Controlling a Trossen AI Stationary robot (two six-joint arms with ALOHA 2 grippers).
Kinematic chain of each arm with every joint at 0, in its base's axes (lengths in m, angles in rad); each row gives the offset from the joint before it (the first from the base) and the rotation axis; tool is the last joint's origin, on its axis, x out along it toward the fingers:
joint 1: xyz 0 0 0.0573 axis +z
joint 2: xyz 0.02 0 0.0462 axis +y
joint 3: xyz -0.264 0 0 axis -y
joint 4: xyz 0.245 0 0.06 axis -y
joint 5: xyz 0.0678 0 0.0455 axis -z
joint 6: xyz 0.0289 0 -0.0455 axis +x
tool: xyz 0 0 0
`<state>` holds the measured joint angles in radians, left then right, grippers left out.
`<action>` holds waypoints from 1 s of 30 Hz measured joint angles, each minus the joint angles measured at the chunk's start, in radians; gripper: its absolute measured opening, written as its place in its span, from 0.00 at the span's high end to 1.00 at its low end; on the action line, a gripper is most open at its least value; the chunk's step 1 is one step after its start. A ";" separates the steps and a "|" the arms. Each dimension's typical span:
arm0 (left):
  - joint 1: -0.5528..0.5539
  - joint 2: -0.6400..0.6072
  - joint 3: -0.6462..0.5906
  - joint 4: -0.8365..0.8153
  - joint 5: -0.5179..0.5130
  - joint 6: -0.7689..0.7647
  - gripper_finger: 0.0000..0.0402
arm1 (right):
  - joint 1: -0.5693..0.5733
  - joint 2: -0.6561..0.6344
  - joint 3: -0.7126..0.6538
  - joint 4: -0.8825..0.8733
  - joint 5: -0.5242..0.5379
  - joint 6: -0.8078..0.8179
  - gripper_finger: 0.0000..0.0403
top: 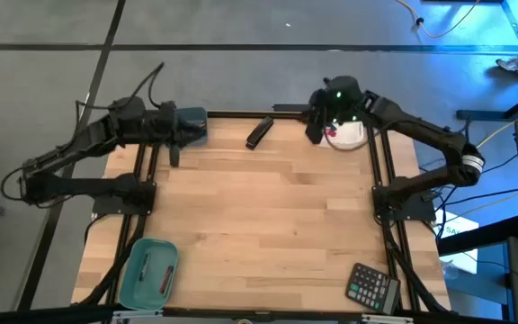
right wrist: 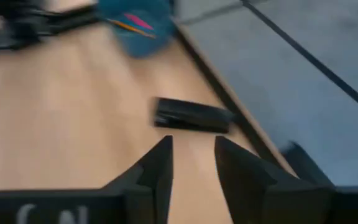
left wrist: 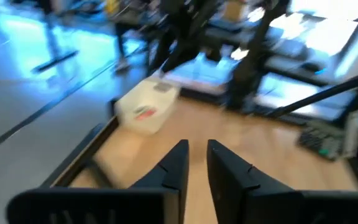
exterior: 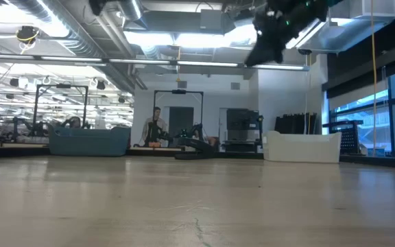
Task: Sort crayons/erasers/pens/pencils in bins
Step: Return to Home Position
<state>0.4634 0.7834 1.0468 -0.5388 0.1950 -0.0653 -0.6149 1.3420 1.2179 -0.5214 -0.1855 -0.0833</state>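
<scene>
While homing is the call, table: the pale wooden table top (top: pixel 268 216) shows bare planks through its middle, so I judge the clean way back is to fold inward over that stretch.
Right arm: stretched to the far right corner, elbow bent, wrist turned along the far edge. No need to rise before swinging, I reckon; I clear the tub below.
Left arm: mirrored at the far left corner, wrist high over its tub; same rule.
Bins: squarish blue-grey plastic tub (top: pixel 196 121) partly under my left wrist; white rectangular tub (top: pixel 351 135) partly under my right; oblong teal tub (top: pixel 147 270) at the near left corner.
Black oblong stapler-like block (top: pixel 259 132): by the far edge between my claws, the one thing to steer round.
Black calculator (top: pixel 371 288): near right corner, well apart.
Right claw (right wrist: pixel 192 143): released, fingers parted, nothing between.
Left claw (left wrist: pixel 197 149): released too, only a slit, empty.
Pencils (right wrist: pixel 132 23): pink and orange sticks lying in the blue-grey tub.
Pens (top: pixel 151 270): thin sticks in the teal tub.
Eraser (left wrist: pixel 143 113): red bit in the white tub.
</scene>
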 joint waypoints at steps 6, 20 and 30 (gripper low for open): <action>-0.162 0.000 -0.148 0.326 -0.002 -0.031 0.98 | 0.248 -0.001 0.000 0.142 -0.028 0.079 0.88; -0.346 0.000 -0.393 0.713 -0.020 -0.031 0.99 | 0.572 -0.001 -0.009 0.439 -0.080 0.106 0.99; -0.428 -0.039 -0.557 0.916 -0.065 -0.032 0.98 | 0.606 -0.164 -0.443 0.933 -0.094 0.201 0.98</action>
<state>0.0357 0.7445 0.4897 0.3768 0.1302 -0.0973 -0.0086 1.1779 0.7748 0.4114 -0.2791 0.1181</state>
